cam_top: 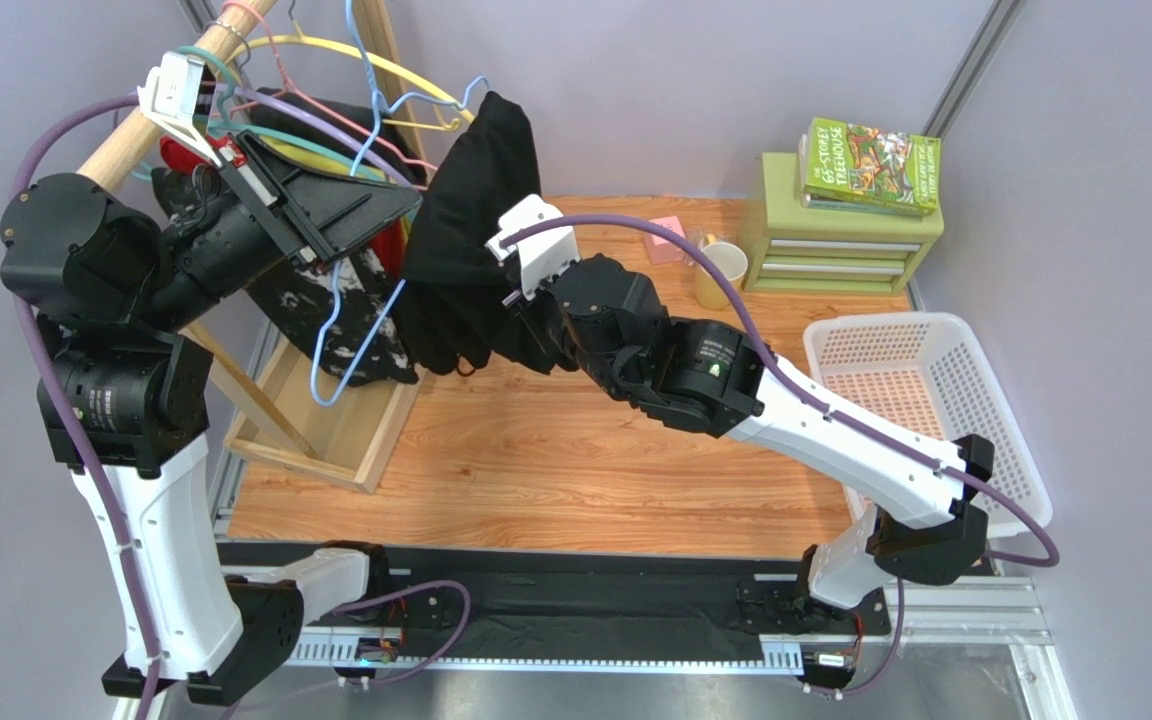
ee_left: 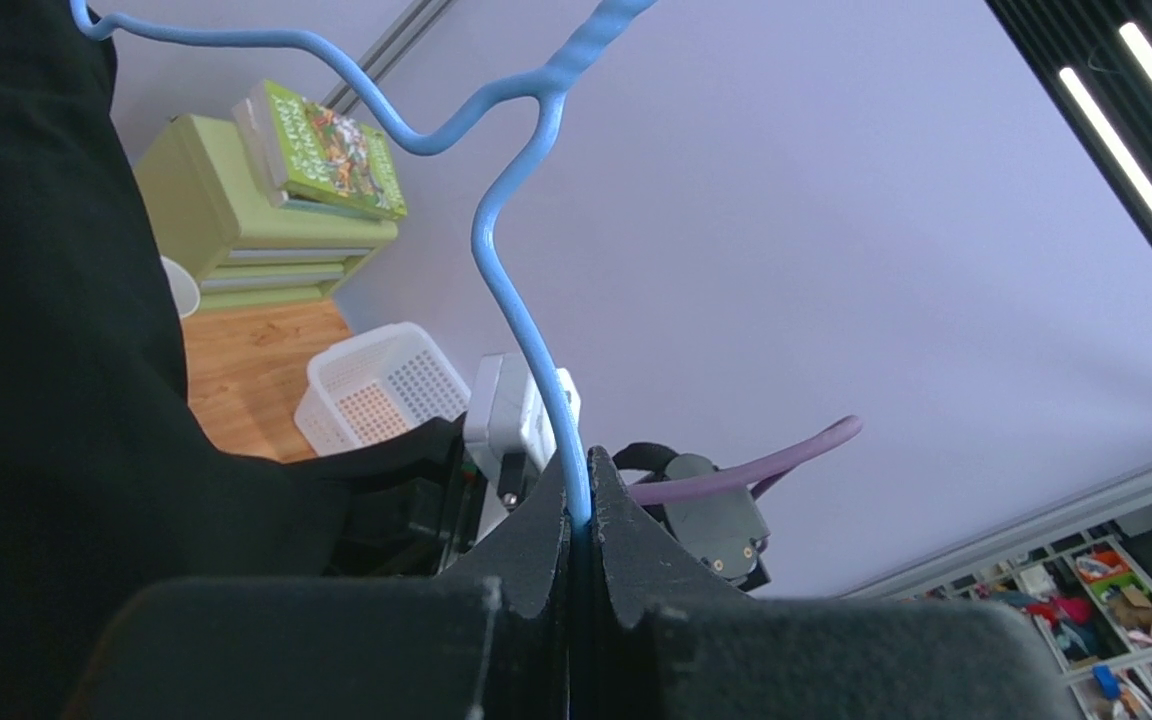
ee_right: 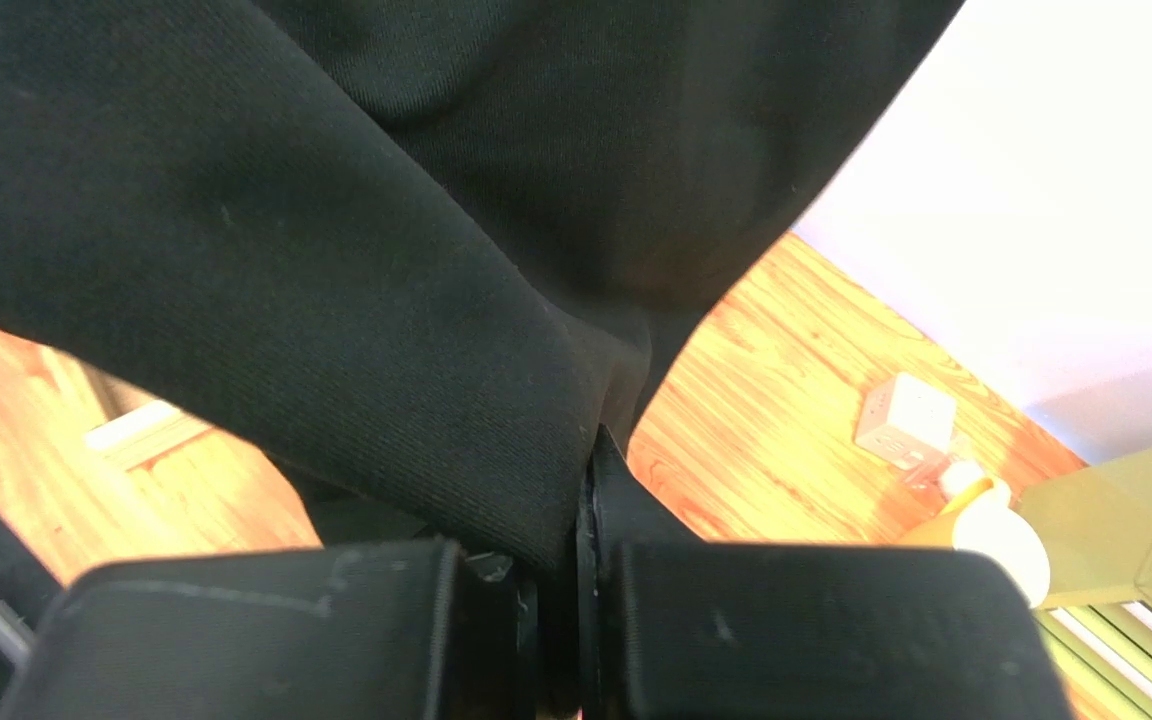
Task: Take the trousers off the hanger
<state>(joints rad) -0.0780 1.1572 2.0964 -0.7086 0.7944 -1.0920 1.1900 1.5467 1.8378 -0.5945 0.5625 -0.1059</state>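
The solid-black trousers [cam_top: 470, 225] hang from the light-blue hanger [cam_top: 369, 132], held up over the table's back left. My left gripper [cam_top: 379, 203] is shut on the hanger's thin blue wire [ee_left: 515, 300], which runs up from between its fingertips [ee_left: 579, 518]. To the left of that wire, the trousers [ee_left: 41, 375] fill the left wrist view. My right gripper [cam_top: 515, 323] is shut on a fold of the trousers [ee_right: 312, 225] near their lower part. The cloth is pinched between the two jaws [ee_right: 590, 465] and hides the left fingertip.
A wooden rack [cam_top: 312, 435] with a slanted rod [cam_top: 147, 120] carries yellow, teal and lilac hangers, a black garment with white splotches [cam_top: 330, 308] and a red garment [cam_top: 184, 155]. A green drawer box [cam_top: 838, 240] with a book, a cup [cam_top: 719, 270] and a white basket [cam_top: 928, 398] stand at the right.
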